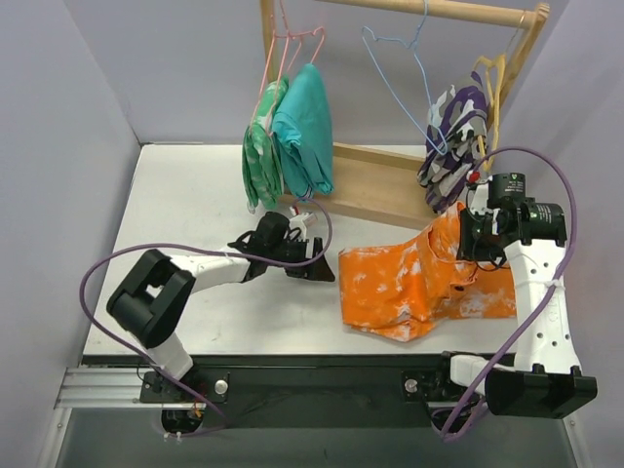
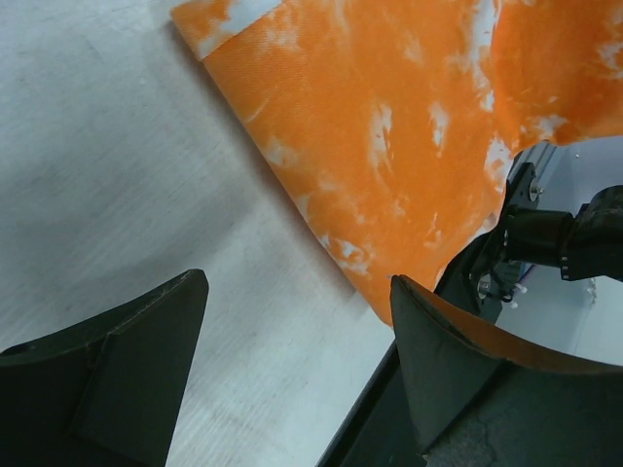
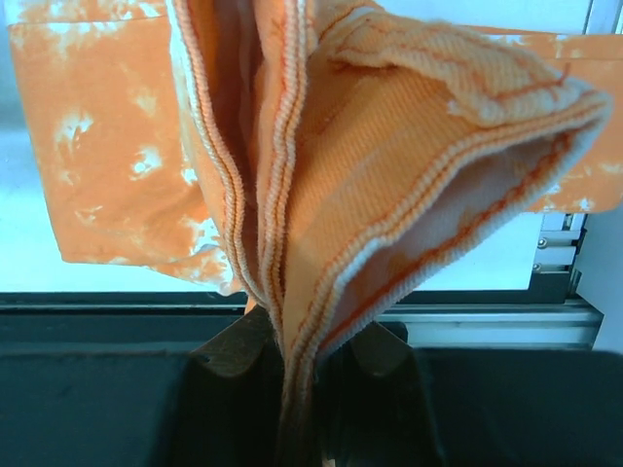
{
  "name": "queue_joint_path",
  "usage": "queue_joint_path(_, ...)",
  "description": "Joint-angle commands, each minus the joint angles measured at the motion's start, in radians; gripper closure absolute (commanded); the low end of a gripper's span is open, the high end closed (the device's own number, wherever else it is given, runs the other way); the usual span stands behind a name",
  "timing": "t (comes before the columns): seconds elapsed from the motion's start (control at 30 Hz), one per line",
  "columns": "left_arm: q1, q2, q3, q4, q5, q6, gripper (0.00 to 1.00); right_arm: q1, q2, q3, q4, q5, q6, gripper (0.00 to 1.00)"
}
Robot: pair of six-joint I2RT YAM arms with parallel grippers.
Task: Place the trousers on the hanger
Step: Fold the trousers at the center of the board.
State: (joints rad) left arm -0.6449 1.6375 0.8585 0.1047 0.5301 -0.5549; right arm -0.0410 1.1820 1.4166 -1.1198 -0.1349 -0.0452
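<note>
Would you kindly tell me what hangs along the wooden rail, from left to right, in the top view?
Green garment → teal garment → blue hanger → purple-and-white garment.

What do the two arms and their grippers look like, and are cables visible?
The left arm and right arm have white links and bulky black joints. A purple cable loops beside each. The left gripper has broad black wedge-shaped fingers; the right gripper looks dark too.
</note>
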Motion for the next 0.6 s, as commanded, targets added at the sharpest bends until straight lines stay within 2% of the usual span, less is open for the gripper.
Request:
queue_joint_path(0.0,-0.039,0.094,0.073,0.199,0.09,-0.084,0.16,-0.03,-0.01,-0.011,0.077,-0.022,-0.028,1.0)
queue_joint_path(0.27,-0.13,0.301,0.16,0.332,0.13,-0.206,0.17,-0.053,0.025,-0.036,0.118,-0.072,0.011,1.0)
queue_joint_path(0.4,-0.145,0.354,0.189,0.352,0.131,-0.24,0.2,-0.057,0.022,-0.051,0.127,-0.106,0.025,1.0)
queue_joint_path(0.47,-0.156,0.383,0.214,0.351,0.133,-0.24,0.31,-0.054,0.021,-0.056,0.132,-0.129,0.039,1.0)
queue_joint_path(0.5,-0.156,0.392,0.221,0.351,0.136,-0.243,0.54,-0.056,0.018,-0.062,0.132,-0.144,0.044,1.0)
queue_joint_path(0.57,-0.159,0.401,0.229,0.343,0.134,-0.246,0.74,-0.053,0.01,-0.085,0.143,-0.155,0.045,1.0)
